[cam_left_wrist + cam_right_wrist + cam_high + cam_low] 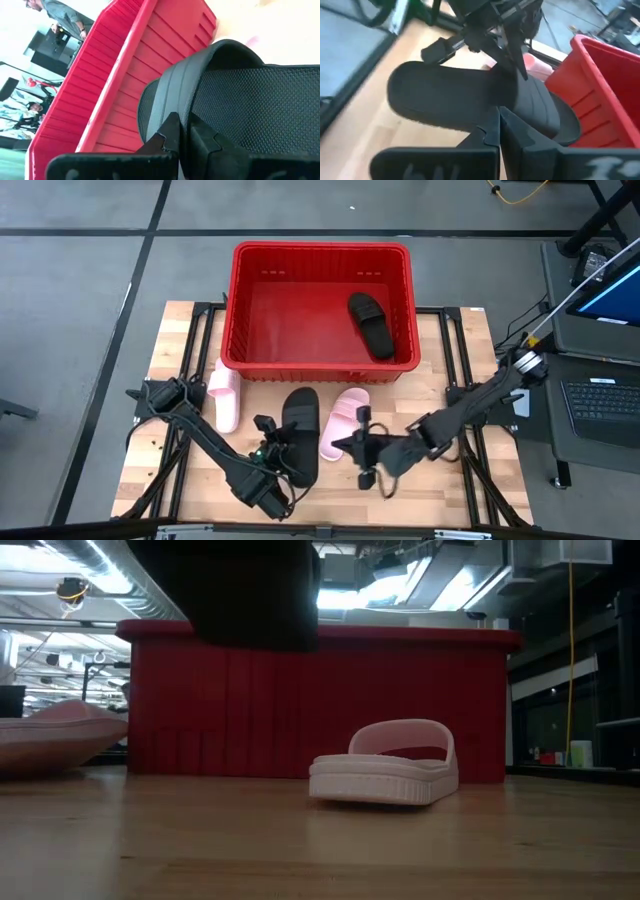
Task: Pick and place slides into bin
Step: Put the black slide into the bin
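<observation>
High view: left gripper (pixel 272 448) fingers pinch black ribbed-strap slide (pixel 300 432) near the surface's front edge; right gripper (pixel 362 452) fingers pressed together beside pink slide (pixel 345 422); large red lattice plastic bin (pixel 240 310) holds another black slide (pixel 372 324).

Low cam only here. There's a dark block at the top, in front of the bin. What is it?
Observer: It's the lifted black slide, off the table and held by the left gripper.
Operator: Anything in the bin yet?
Observer: Yes, the other black slide lies on the floor of the bin, towards the right arm's side.
Operator: Where's the right arm?
Observer: The right gripper is beside the pink slide that sits mid-frame in your view.
</observation>
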